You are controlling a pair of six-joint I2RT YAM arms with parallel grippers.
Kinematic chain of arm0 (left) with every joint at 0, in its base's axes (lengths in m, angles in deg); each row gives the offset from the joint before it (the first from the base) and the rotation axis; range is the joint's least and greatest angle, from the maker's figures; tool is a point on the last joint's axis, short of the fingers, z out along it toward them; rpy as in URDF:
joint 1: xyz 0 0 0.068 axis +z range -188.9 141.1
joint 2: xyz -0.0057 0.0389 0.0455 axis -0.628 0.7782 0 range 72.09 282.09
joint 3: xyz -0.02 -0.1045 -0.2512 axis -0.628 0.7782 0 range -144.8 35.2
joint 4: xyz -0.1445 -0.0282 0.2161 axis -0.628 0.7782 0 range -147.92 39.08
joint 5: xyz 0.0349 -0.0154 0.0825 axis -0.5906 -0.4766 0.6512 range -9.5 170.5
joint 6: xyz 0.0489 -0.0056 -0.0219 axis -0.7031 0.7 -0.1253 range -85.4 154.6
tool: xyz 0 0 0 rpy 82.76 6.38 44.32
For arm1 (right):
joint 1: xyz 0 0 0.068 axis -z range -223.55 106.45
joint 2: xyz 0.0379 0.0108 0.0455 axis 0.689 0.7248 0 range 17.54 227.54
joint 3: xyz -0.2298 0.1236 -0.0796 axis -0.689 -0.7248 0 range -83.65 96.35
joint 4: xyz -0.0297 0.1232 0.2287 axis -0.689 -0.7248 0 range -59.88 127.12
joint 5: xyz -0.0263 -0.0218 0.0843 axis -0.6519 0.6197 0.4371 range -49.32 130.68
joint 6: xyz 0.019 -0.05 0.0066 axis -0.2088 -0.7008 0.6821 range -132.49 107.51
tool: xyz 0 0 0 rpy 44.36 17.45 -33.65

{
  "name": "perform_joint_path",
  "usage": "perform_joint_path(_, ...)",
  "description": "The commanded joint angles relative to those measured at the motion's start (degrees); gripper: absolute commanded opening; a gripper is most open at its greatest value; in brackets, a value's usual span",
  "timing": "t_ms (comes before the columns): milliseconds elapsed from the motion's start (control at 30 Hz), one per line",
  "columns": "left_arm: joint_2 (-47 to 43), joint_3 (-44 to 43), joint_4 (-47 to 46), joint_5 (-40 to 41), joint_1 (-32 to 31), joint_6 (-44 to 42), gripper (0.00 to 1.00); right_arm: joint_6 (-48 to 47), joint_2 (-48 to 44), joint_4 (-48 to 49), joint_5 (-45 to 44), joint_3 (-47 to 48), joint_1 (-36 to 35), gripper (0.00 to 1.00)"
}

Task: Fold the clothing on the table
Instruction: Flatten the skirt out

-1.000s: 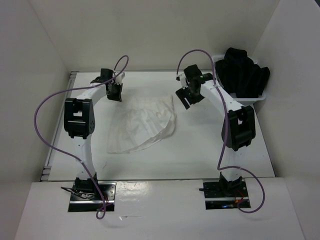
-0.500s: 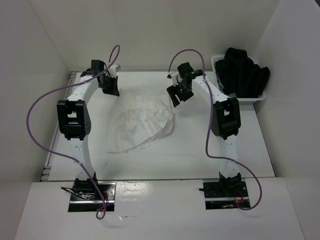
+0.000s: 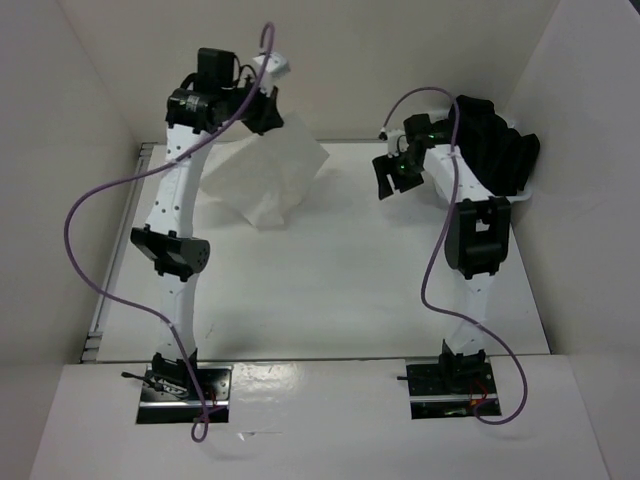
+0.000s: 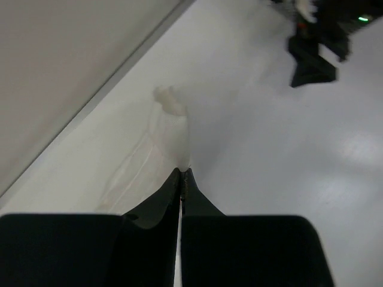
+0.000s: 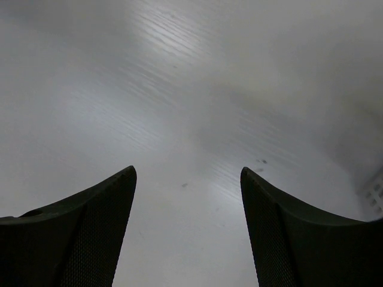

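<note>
Your left gripper (image 3: 270,118) pinches the white clothing (image 3: 266,178), which hangs right under it. Lower it slowly onto the surface (image 3: 380,285) so it spreads flat. Your right gripper (image 3: 393,183) is wide and empty, so use it to grab a loose corner.

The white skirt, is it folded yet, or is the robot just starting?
Not yet. Nothing looks folded: the white pleated skirt hangs loose and wrinkled. In hand: the left gripper is shut on one edge, holding it up above the table. The right gripper is open and empty. Left to do: lay it flat and make every fold.
</note>
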Motion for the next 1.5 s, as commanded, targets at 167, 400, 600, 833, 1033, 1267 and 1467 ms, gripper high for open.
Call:
perform_joint_path(167, -5.93, -6.15, 13.71, -16.61, -11.95, -8.82, 0.0, 0.1, -15.37, 4.95, -2.74, -11.46, 1.37, 0.75)
perform_joint_path(400, -16.32, -3.25, 12.56, -15.12, -10.12, -7.43, 0.0, 0.63, -18.98, 4.95, -3.36, -13.93, 1.37, 0.75)
perform_joint_path(600, -20.89, 4.38, 11.33, -17.05, -5.9, -6.1, 0.0, 0.63, -18.98, 4.95, -3.36, -13.93, 1.37, 0.75)
perform_joint_path(833, -15.1, 23.23, 12.22, -23.99, 0.51, -7.41, 0.0, 0.63, -18.98, 4.95, -1.78, -15.51, 0.84, 0.75)
perform_joint_path(1033, -14.57, 44.9, -7.07, -17.17, 3.16, -0.5, 0.0, 0.63, -18.98, 6.0, -1.77, -17.88, 0.32, 0.75)
perform_joint_path(1267, -8.16, 50.2, -18.54, -8.72, 6.05, 9.43, 0.0, 0.02, -18.98, 5.39, -3.43, -16.22, -4.23, 0.75)
perform_joint_path(1467, -0.78, 48.71, -23.99, 3.3, 8.69, 16.04, 0.0, -0.51, -17.85, 5.39, -14.25, -14.9, -17.16, 0.75)
